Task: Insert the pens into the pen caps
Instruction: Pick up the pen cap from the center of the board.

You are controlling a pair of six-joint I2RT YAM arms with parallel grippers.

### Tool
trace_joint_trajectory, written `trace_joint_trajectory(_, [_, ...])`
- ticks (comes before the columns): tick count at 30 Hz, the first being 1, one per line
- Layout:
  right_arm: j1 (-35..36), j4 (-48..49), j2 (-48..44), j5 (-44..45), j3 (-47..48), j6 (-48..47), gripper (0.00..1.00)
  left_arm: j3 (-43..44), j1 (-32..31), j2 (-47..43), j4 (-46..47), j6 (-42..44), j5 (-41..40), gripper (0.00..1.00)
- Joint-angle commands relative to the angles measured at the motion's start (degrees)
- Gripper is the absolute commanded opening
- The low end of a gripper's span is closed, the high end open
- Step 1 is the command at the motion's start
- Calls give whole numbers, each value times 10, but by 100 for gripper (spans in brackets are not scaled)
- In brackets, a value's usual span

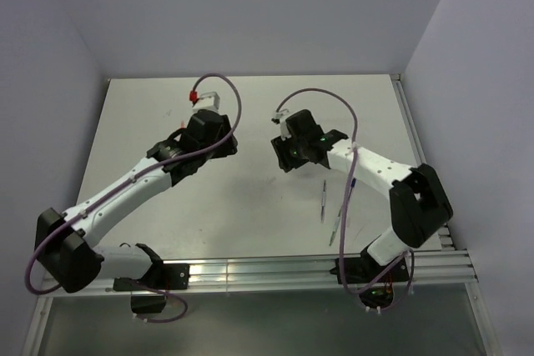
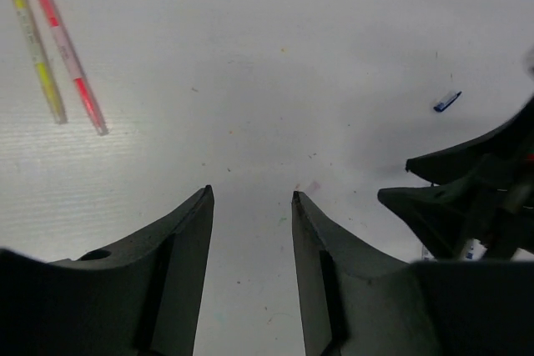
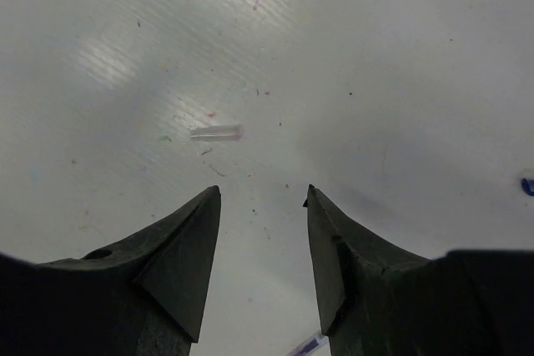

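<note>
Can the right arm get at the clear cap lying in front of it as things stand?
Probably yes. The clear cap lies alone on the table just ahead of the right end effector, whose jaws stand open and empty. Nothing lies between them, though the cap is slightly off-centre.

Setting: robotics laboratory test cell. Evidence: plain white tabletop (image 1: 250,114), centre of the overhead view, scuffed and flecked with coloured specks in the wrist views; bare pale walls (image 1: 250,14) enclosing it at top, left and right; slotted aluminium rail (image 1: 275,272) along the lower edge, bearing white-and-black left arm (image 1: 125,192) and right arm (image 1: 380,171); purple cables (image 1: 239,110) looped over each.
</note>
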Motion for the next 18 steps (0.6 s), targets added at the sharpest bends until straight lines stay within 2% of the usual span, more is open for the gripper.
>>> trace_joint_trajectory(1, [27,-28,57,39,55,-73,54,-26,29,-60,-9,-28,35,49])
trace_joint_trajectory(8, [60,-34,105,42,92,-107,54,-67,97,-119,-1,-5,116,50])
trace_joint_trajectory(18, [121,-90,158,97,120,-116,55,-90,150,-128,15,18,176,50])
